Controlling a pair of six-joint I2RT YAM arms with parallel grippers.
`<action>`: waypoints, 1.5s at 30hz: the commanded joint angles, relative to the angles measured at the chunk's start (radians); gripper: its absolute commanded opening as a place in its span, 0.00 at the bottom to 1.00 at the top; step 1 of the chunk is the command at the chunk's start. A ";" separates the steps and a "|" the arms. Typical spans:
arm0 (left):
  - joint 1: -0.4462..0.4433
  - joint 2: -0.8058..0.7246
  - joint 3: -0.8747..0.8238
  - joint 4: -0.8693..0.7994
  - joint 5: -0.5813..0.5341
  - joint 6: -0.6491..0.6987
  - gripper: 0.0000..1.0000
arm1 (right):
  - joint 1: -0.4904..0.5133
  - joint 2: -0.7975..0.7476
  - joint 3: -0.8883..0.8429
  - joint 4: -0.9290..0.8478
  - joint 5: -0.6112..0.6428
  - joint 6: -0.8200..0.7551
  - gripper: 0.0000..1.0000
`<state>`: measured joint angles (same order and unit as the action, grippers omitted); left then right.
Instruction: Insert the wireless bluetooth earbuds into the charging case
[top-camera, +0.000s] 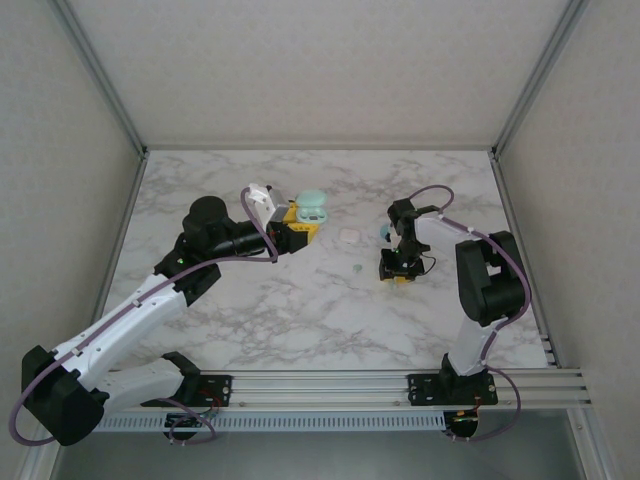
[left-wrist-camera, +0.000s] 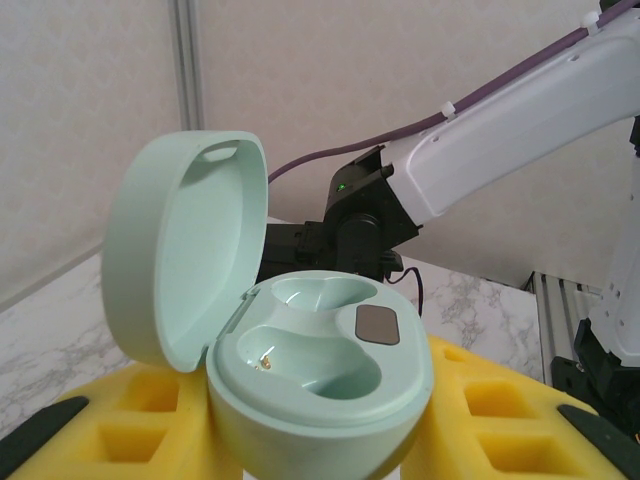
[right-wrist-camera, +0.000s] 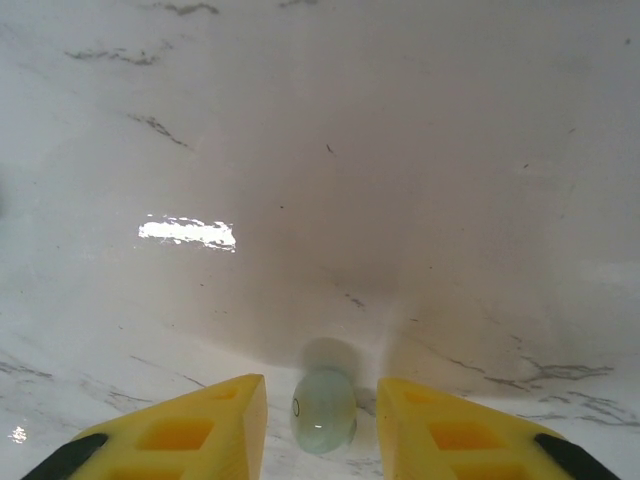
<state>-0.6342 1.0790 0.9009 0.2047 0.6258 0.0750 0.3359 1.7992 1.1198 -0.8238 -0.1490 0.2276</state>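
Observation:
My left gripper (top-camera: 300, 228) is shut on the mint green charging case (left-wrist-camera: 320, 380), holding it by its base above the table. The lid (left-wrist-camera: 185, 250) stands open and both wells look vacant. The case (top-camera: 311, 207) sits at the table's middle back in the top view. My right gripper (top-camera: 398, 272) is down at the marble surface. One mint green earbud (right-wrist-camera: 323, 408) lies on the table between its yellow fingers (right-wrist-camera: 200, 425), with a gap on each side. My right gripper (right-wrist-camera: 320, 400) stands open around it.
A second small mint bud (top-camera: 358, 267) lies on the marble just left of my right gripper. A small white object (top-camera: 349, 236) and a light blue one (top-camera: 384, 231) rest between the two grippers. Frame posts stand at the table's back corners.

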 joint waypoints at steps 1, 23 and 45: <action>-0.012 0.001 0.017 0.010 0.003 0.008 0.27 | -0.005 0.024 0.021 -0.020 0.017 -0.006 0.34; -0.013 -0.008 0.015 0.000 -0.004 0.012 0.26 | -0.005 -0.046 0.016 -0.015 -0.052 0.019 0.17; 0.151 -0.041 -0.034 -0.040 0.082 0.074 0.25 | -0.005 -0.410 0.011 0.536 -1.129 0.596 0.17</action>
<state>-0.4889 1.0309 0.8745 0.1402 0.6514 0.1387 0.3305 1.4303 1.1088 -0.3851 -1.1881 0.7044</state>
